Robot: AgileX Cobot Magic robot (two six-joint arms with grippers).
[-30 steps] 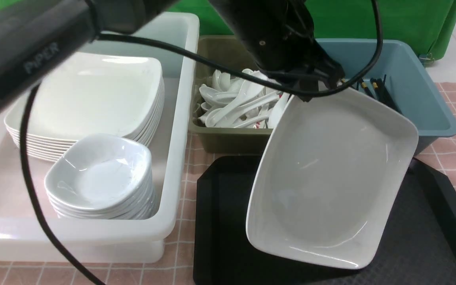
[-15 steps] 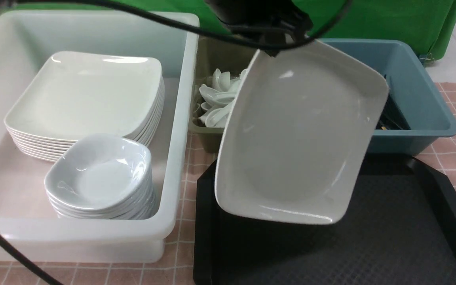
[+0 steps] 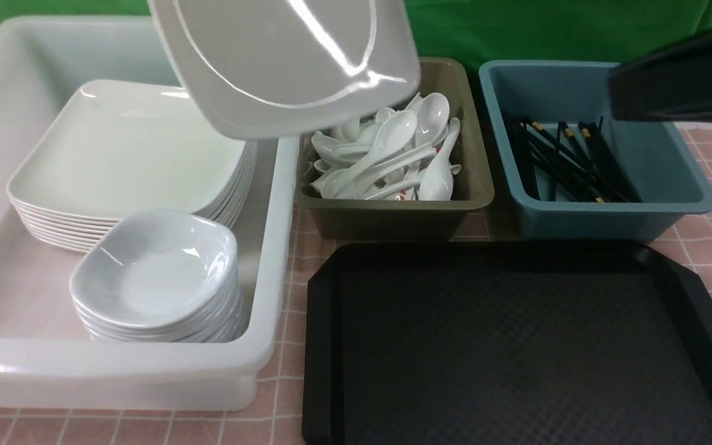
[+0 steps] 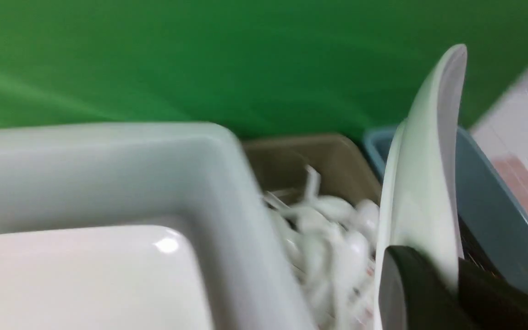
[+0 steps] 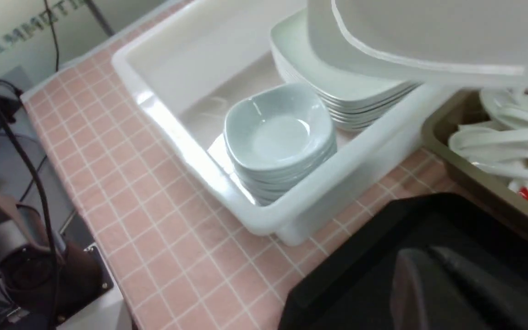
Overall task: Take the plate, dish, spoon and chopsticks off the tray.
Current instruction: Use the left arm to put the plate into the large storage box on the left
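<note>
Your left pincer point(image 4: 433, 275) grasps the plate point(image 3: 288, 55) by its rim, aloft above the white tub point(image 3: 282, 247) — right pincer point(image 5: 424, 275) clenched, empty. The tray point(image 3: 325, 346) beside that tub shows bare — only the set-down remains.

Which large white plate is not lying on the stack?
The plate tilted in the air, clamped by the left tool; the other plates lie flat, stacked in the white tub.
</note>
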